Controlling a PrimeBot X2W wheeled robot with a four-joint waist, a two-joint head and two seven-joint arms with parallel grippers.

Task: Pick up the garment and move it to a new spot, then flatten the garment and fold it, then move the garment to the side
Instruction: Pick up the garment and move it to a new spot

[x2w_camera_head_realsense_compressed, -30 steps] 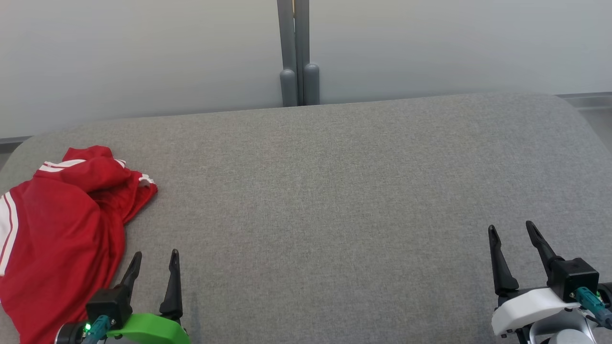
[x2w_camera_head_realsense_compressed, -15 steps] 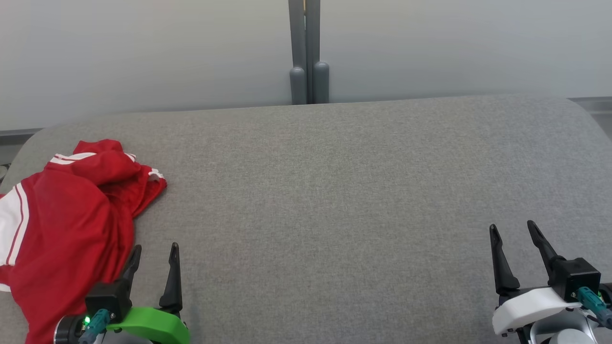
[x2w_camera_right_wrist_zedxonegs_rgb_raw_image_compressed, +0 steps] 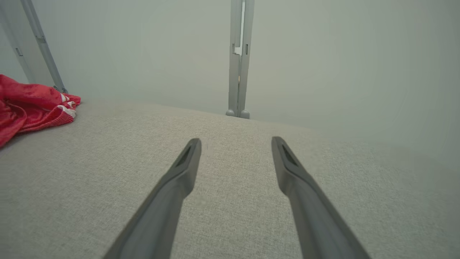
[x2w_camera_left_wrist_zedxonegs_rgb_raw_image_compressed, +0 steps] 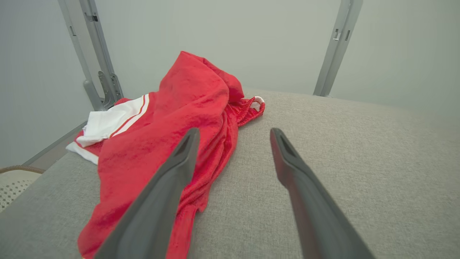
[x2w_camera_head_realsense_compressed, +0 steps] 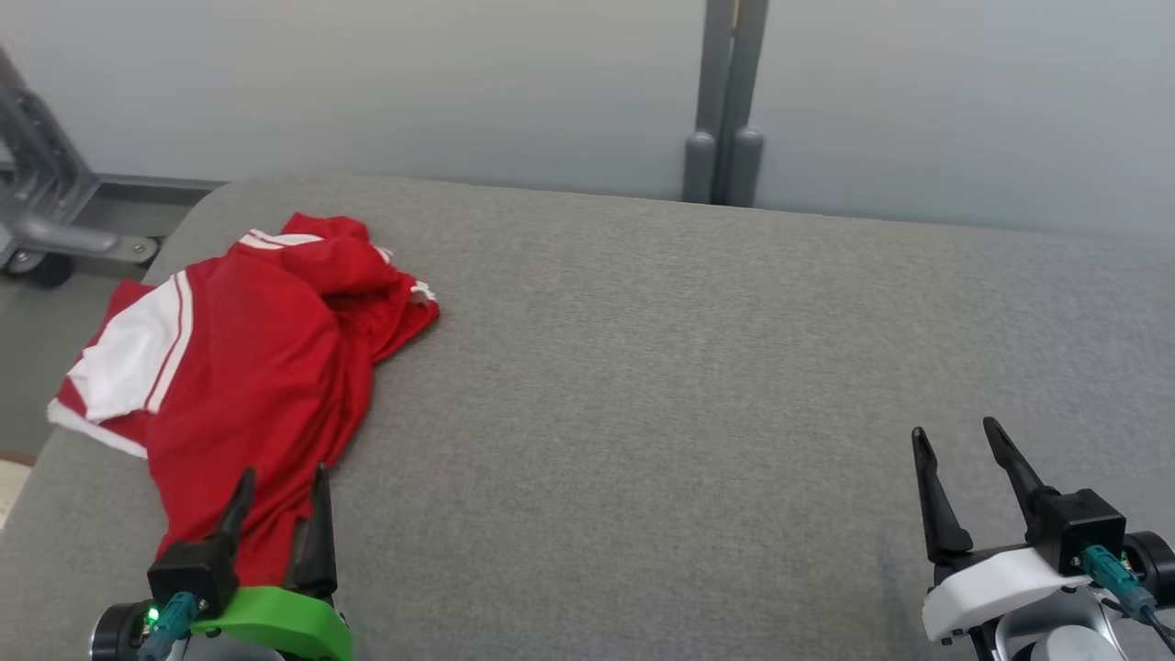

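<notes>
The garment (x2w_camera_head_realsense_compressed: 248, 367) is a crumpled red piece with white stripes and a white panel, lying at the left end of the grey padded surface (x2w_camera_head_realsense_compressed: 688, 367); one edge hangs over the left side. In the left wrist view the garment (x2w_camera_left_wrist_zedxonegs_rgb_raw_image_compressed: 172, 129) lies ahead and to the left. My left gripper (x2w_camera_head_realsense_compressed: 283, 477) is open at the lower left, its fingers over the garment's near edge, nothing between them. My right gripper (x2w_camera_head_realsense_compressed: 955, 441) is open at the lower right, far from the garment. The right wrist view has the garment (x2w_camera_right_wrist_zedxonegs_rgb_raw_image_compressed: 32, 104) at its far left.
A grey post (x2w_camera_head_realsense_compressed: 725, 101) stands behind the surface against a pale wall. A metal frame with a castor (x2w_camera_head_realsense_compressed: 46, 229) is on the floor at the far left. A pale woven item (x2w_camera_left_wrist_zedxonegs_rgb_raw_image_compressed: 14, 183) sits below the surface's left edge.
The camera has turned left, so the whole scene shifted right. The left gripper's fingers now stand over the garment's near edge, where before they were beside it. The garment itself has not moved.
</notes>
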